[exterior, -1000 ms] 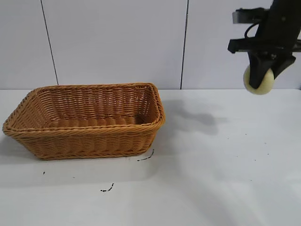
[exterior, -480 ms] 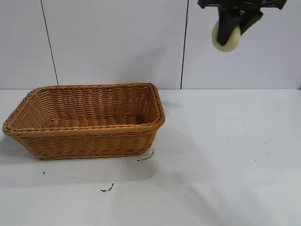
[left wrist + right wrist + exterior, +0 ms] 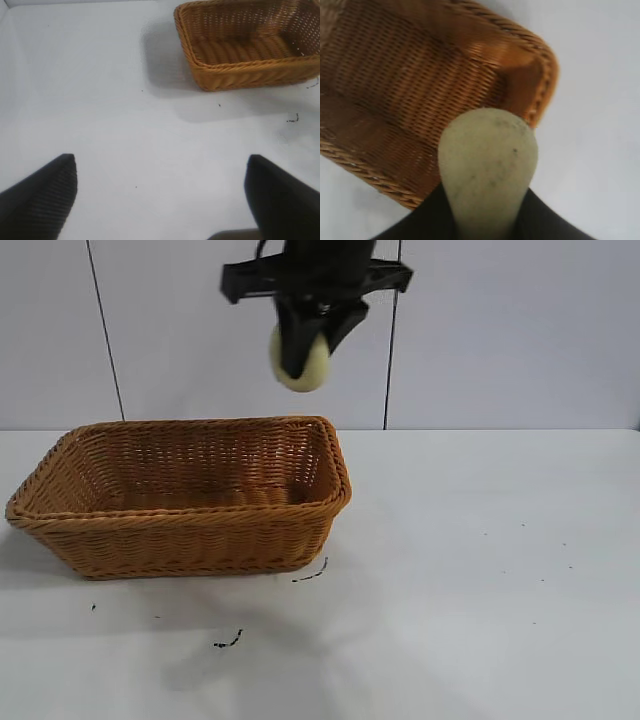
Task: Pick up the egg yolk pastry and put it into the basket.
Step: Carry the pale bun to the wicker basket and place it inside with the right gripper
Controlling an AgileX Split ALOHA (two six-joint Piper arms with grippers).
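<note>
Fingers (image 3: 320, 335) above white table (image 3: 480, 590)

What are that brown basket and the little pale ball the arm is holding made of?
The basket looks like woven wicker or rattan, possibly a plastic imitation: orange-brown strands interlace along its sides, under a braided rim. The egg yolk pastry, clamped in the right gripper above the basket, looks matte, smooth and pale cream with faint specks; whether it is real dough or a foam or plastic model cannot be told.
</note>
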